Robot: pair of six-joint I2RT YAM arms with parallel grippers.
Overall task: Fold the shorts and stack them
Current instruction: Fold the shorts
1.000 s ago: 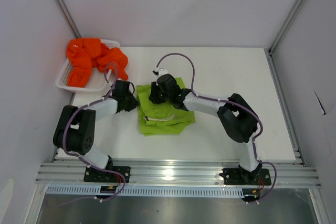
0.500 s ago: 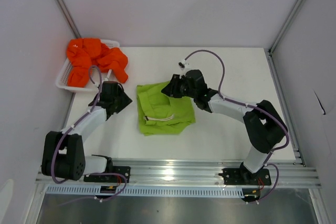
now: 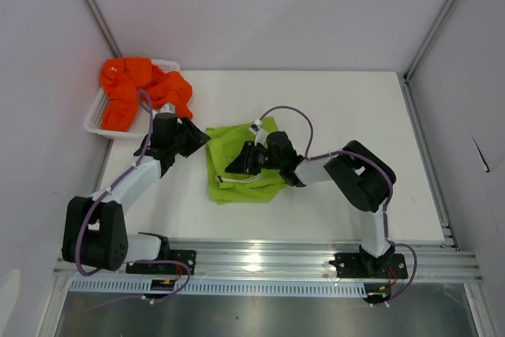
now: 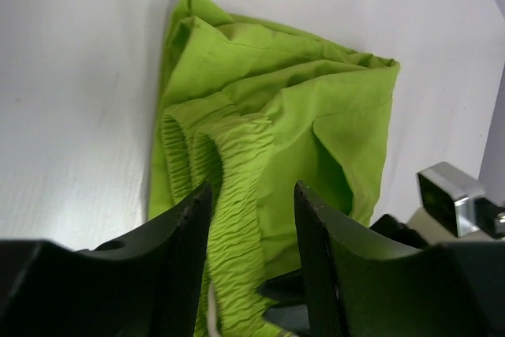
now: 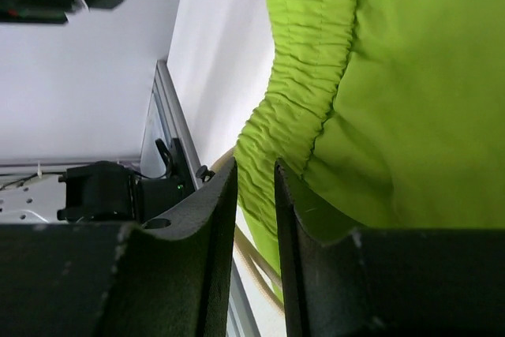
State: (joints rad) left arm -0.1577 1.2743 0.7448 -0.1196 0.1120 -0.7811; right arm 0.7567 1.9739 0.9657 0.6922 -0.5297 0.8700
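- The shorts [image 3: 260,187] under my end effectors are plain lime green, with a ribbed, gathered waistband [image 4: 237,147] in the same green.
- The table [image 3: 355,116] is white.
- The other shorts [image 3: 134,88] are bright orange.
- The mesh basket [image 3: 92,124] is white.
- My left end effector [image 4: 252,189] and right end effector [image 5: 254,165] have black fingers.
- My left arm [image 3: 126,187] and right arm [image 3: 312,170] are white and black, with purple cables [image 3: 288,108].
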